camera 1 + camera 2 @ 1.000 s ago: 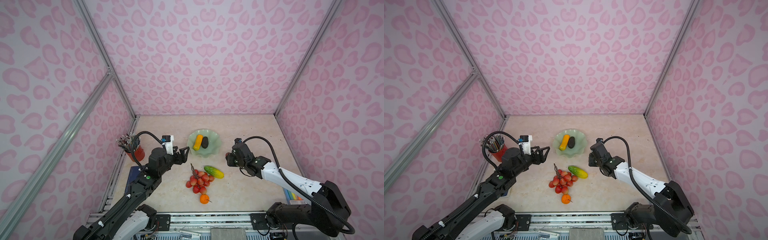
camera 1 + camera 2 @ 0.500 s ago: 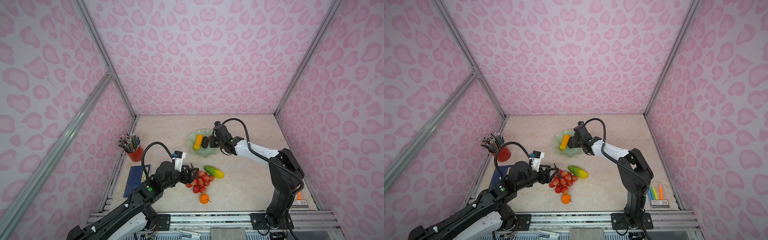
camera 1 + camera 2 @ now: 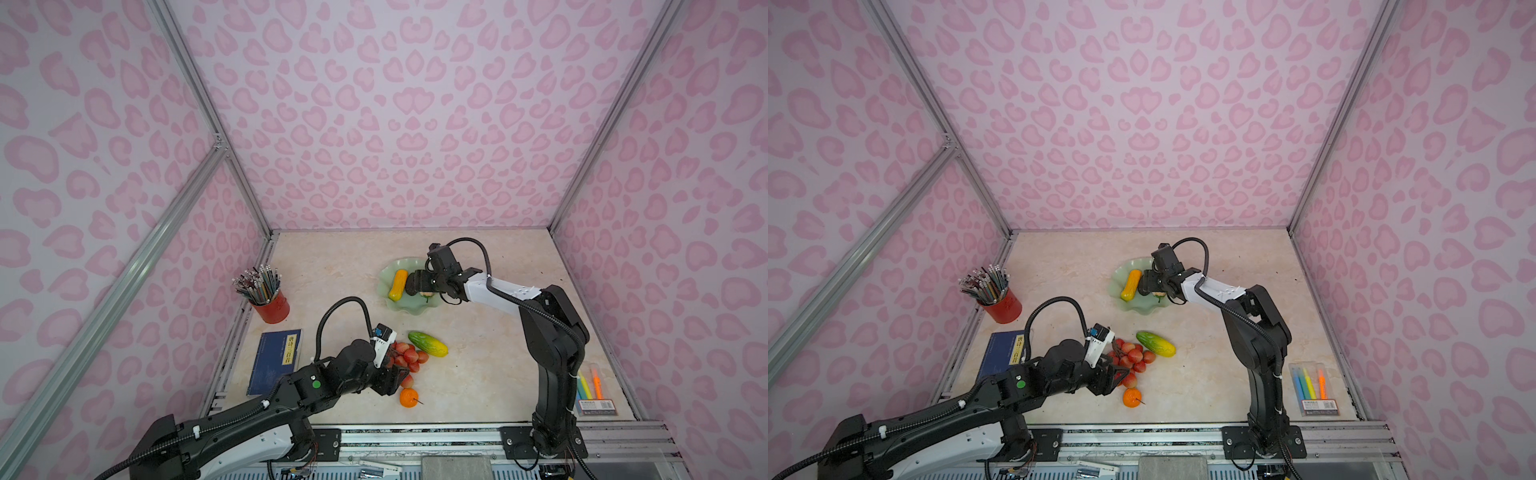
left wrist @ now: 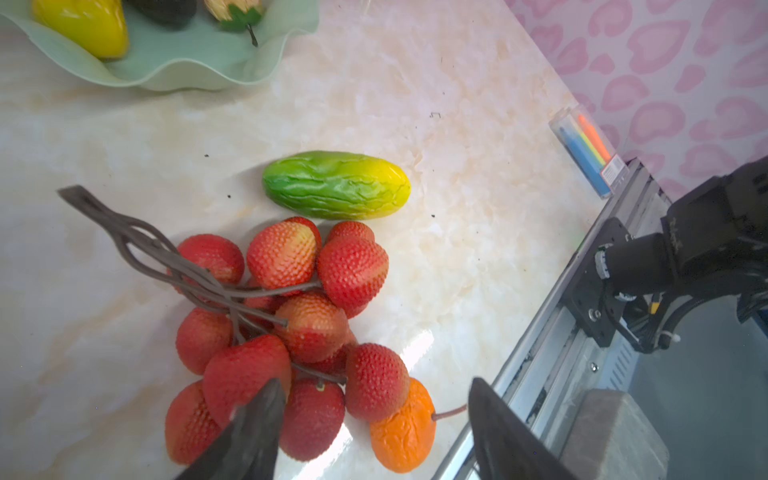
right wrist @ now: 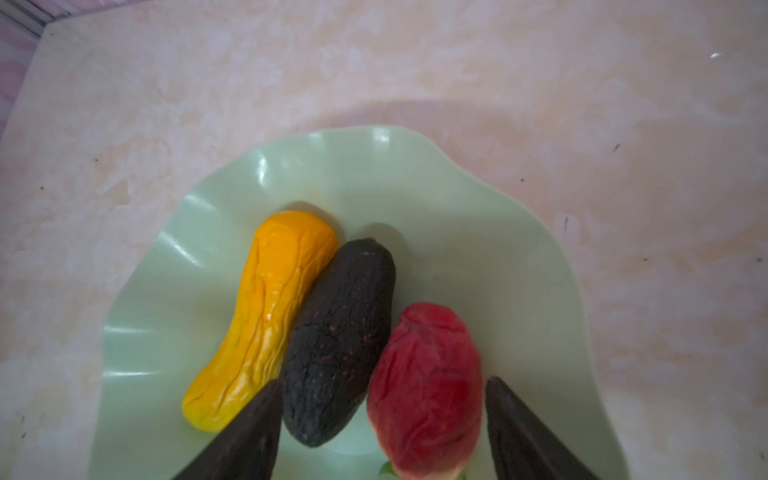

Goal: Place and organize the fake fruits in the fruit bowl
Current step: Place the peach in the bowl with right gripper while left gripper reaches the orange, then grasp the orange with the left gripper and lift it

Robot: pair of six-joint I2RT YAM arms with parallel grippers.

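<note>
Now the right gripper [image 5: 382,386] has let go. A second ago it hung closed, lower right of the fruit bowl [image 5: 478,216]. Its jaws now stand wide over that bowl, just right of centre in both top views, and the strawberry [image 5: 424,386] lies loose between them beside the dark avocado [image 5: 340,345] and the yellow-orange gourd [image 5: 266,320]. I count three of six home. Meanwhile the left gripper [image 4: 374,386] has swung from just left of the fruit bowl down to the berry bunch [image 4: 291,299], low centre in both top views. Its jaws are spread and hold nothing, one finger crossing a lower berry, with the small orange [image 4: 403,432] just beside. The green-yellow oblong [image 4: 336,185] lies between bunch and bowl. The bowl is smooth pale mint with a wavy rim. Gourd and oblong are glossy and creased, the avocado is dull and pitted, and the berries are pebbled on thin brown stems, which I expect to make a floppy, awkward lift.
</note>
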